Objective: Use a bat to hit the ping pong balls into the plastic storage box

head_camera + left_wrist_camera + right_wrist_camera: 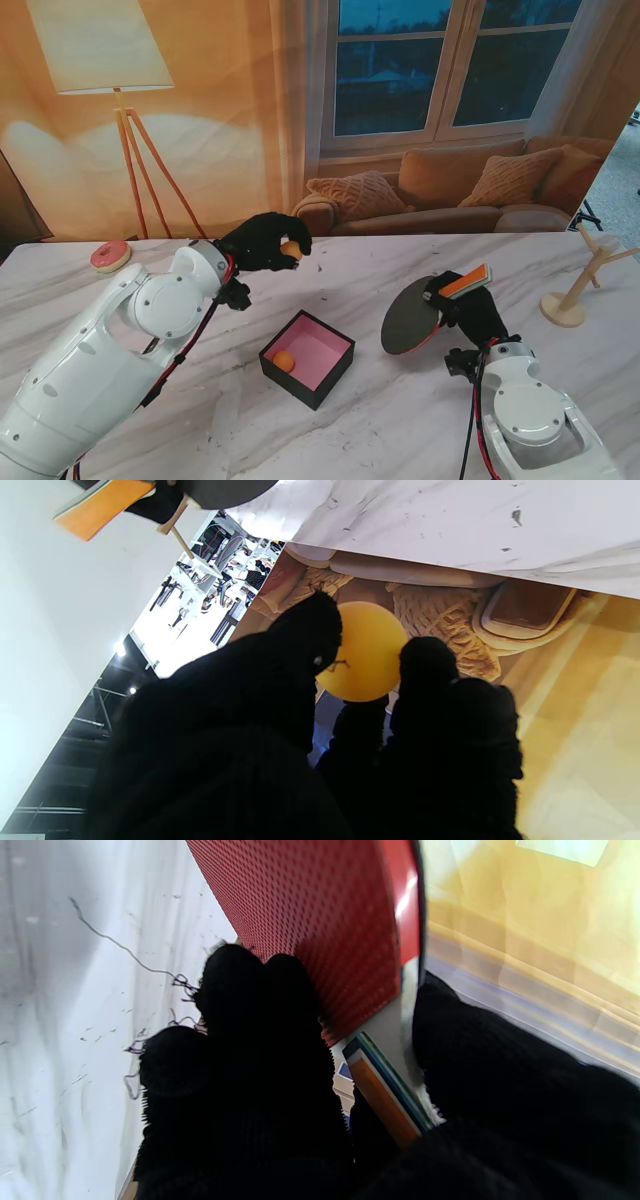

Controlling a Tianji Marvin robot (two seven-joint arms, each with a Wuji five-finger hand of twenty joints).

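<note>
My left hand (pixel 262 241), in a black glove, is raised above the table and shut on an orange ping pong ball (pixel 291 250). The left wrist view shows that ball (pixel 367 652) pinched between gloved fingertips (pixel 310 630). Nearer to me and to the right stands a black storage box (pixel 307 358) with a pink inside, holding a second orange ball (pixel 284 361). To the right of the box, my right hand (pixel 478 308) is shut on the bat's orange handle (pixel 466 281). The bat's dark face (pixel 412 315) tilts toward the box; its red rubber (pixel 325 920) fills the right wrist view.
A pink doughnut-shaped object (pixel 110 256) lies at the far left of the marble table (pixel 400 430). A wooden branched stand (pixel 577 285) rises at the far right edge. A backdrop with a lamp, window and sofa closes off the far side.
</note>
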